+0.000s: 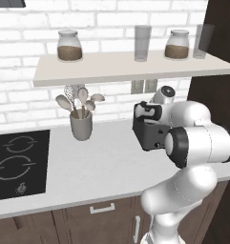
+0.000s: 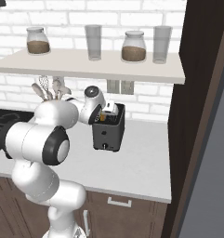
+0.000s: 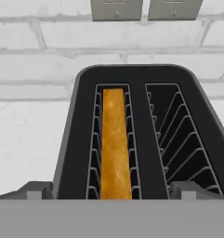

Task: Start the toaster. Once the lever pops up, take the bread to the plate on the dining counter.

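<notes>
Hovering over the toaster [image 3: 136,135] with fingers spread and empty, the gripper [image 3: 111,188] has lifted nothing; the bread [image 3: 115,144] sits in one slot, so carrying it to the plate remains.

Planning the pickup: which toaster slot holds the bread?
In the hand view, the bread stands on edge in the toaster's left slot; the right slot is empty.

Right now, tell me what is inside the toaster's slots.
In the hand view, the toaster holds the bread on edge in its left slot; the right slot shows bare wire guides. The slice's lower part and the slot floors are hidden.
</notes>
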Available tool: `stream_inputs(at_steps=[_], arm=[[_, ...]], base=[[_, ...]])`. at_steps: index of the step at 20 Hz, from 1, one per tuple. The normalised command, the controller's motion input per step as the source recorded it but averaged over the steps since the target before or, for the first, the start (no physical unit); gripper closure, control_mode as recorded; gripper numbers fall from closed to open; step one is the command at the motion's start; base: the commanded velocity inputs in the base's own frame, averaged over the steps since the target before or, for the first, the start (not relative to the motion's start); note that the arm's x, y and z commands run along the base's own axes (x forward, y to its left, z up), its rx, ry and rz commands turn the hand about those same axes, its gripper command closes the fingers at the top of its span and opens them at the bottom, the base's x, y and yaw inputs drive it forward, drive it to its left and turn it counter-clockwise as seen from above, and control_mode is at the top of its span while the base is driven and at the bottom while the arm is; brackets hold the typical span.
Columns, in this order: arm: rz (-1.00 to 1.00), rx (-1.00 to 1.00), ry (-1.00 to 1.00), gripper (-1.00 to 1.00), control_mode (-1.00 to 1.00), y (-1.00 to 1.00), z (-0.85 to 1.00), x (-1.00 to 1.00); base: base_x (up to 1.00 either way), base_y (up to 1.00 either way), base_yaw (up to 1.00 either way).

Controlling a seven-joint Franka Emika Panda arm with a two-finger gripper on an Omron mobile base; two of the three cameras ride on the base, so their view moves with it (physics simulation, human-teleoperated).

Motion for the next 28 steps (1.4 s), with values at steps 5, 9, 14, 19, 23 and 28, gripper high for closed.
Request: stream_inputs(at_steps=[5, 9, 14, 19, 23, 28], arm=[[0.00, 0.00, 0.11, -1.00, -1.00, 0.00, -0.04, 0.00], [0.01, 0.00, 0.03, -1.00, -1.00, 0.00, 0.00, 0.00], [0.02, 0.00, 0.00, 1.00, -1.00, 0.00, 0.00, 0.00], [0.02, 0.00, 0.00, 1.00, -1.00, -0.02, 0.00, 0.00], [0.03, 0.00, 0.00, 1.00, -1.00, -0.01, 0.00, 0.00], [0.03, 0.00, 0.00, 1.00, -1.00, -0.01, 0.00, 0.00]], base=[[0.00, 0.00, 0.00], [0.00, 0.00, 0.00], [0.00, 0.00, 0.00], [0.00, 0.00, 0.00], [0.00, 0.00, 0.00], [0.00, 0.00, 0.00]])
